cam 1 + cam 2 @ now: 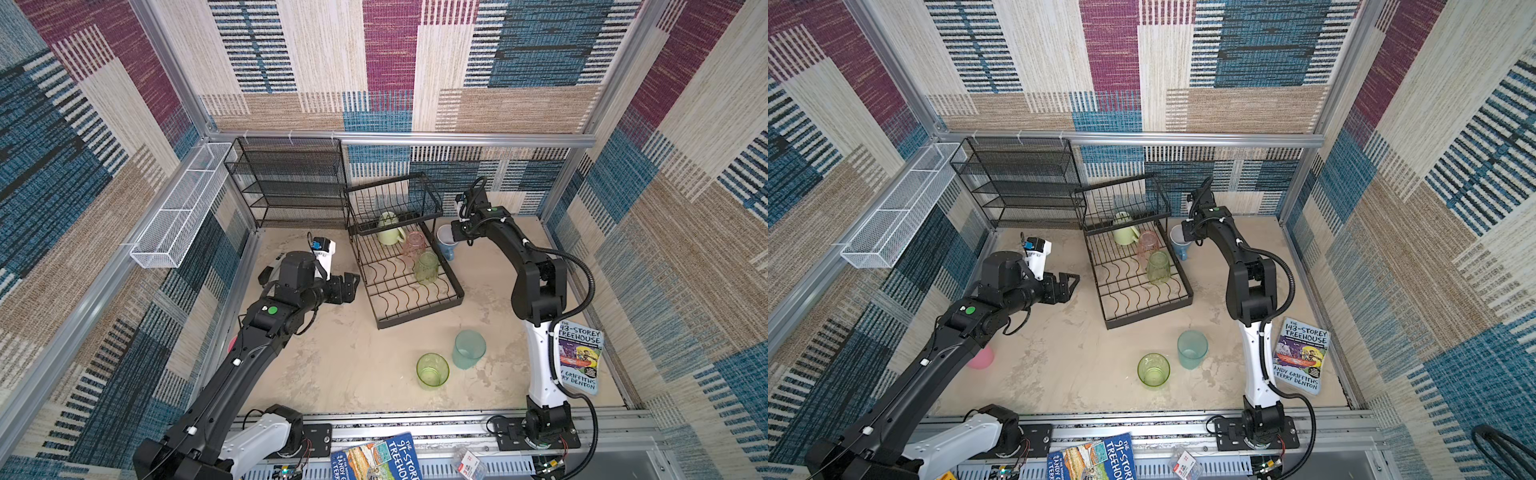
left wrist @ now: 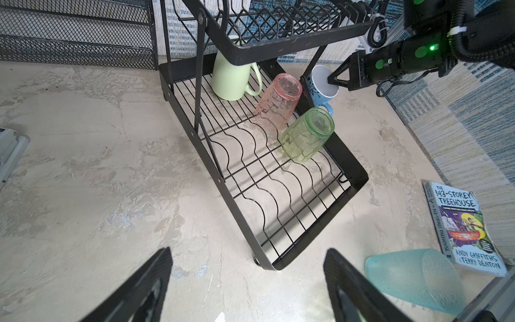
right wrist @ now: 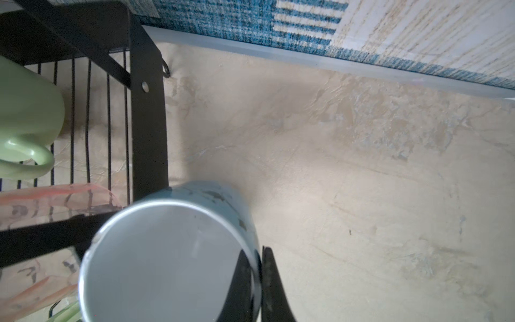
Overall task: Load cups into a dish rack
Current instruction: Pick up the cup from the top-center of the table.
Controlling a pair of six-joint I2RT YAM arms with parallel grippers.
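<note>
- The bench (image 1: pixel 332 365) is a mottled beige floor walled on three sides; its widest bare stretch runs from the left wall across to the rack's front edge.
- A black mesh shelf unit (image 1: pixel 291 183) stands against the back wall, and a white mesh trough (image 1: pixel 178 216) hangs along the left rail above the bench.
- The dish rack (image 1: pixel 419 312) sits angled near the back, just beside the shelf unit. Its raised basket overhangs the rear of the lower tray. The tray's left side and front wavy slots lie bare.
- The left hand (image 2: pixel 248 252) hovers over bare bench near the rack's front left corner, fingers spread wide and holding nothing.
- The right hand (image 3: pixel 257 281) is pinched tight on the wall of the light blue mug (image 2: pixel 320 92), one finger inside the mouth and one outside.
- That mug is tilted just outside the rack's right rim, between the rim and the back wall; whether it touches the bench I cannot tell.
- A book (image 1: pixel 579 357) lies flat at the bench's right edge, beside the right arm.
- The pale green mug (image 1: pixel 390 232) stands upside down at the tray's rear, under the basket.
- The pink tumbler (image 1: pixel 415 245) and the racked green tumbler (image 1: pixel 427 268) stand upside down along the tray's right rim, close together.
- The teal tumbler (image 1: pixel 468 349) and the loose green tumbler (image 1: pixel 432 370) stand mouth up on the bench near its front, well apart from the rack.
- The opaque pink cup (image 1: pixel 980 357) shows partly from under the left arm, near the bench's left edge.
</note>
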